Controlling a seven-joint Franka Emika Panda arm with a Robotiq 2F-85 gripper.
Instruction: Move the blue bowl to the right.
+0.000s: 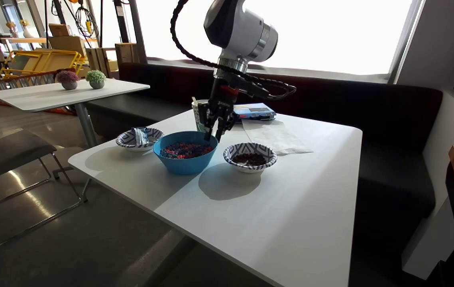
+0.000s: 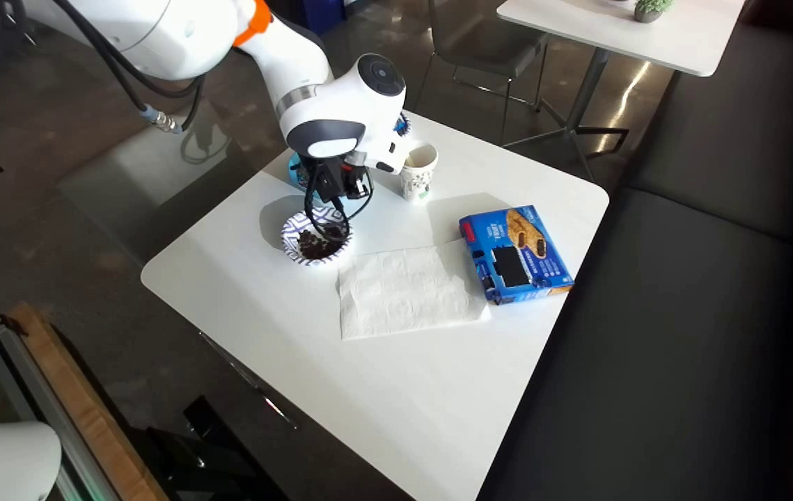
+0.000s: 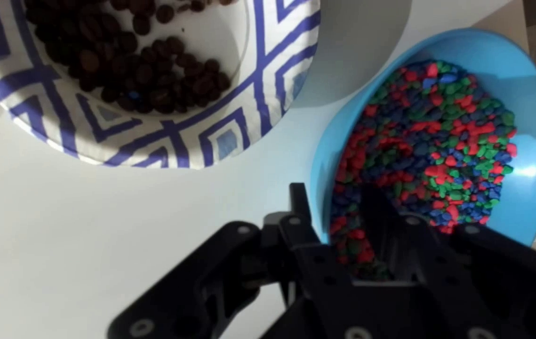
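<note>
The blue bowl point(image 1: 185, 165) stands on the table point(image 1: 302, 191) just beside the bean bowl point(image 1: 250, 169); the gripper point(image 3: 336, 193), jaws parted, straddles the blue rim; lining up looks done; grasping, moving right and releasing seem left.

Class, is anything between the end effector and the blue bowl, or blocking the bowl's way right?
Nothing visible separates the end effector from the blue bowl: open fingers straddle one side. If right means right in an exterior view, the patterned bowl of dark beans stands beside it, in the way.
</note>
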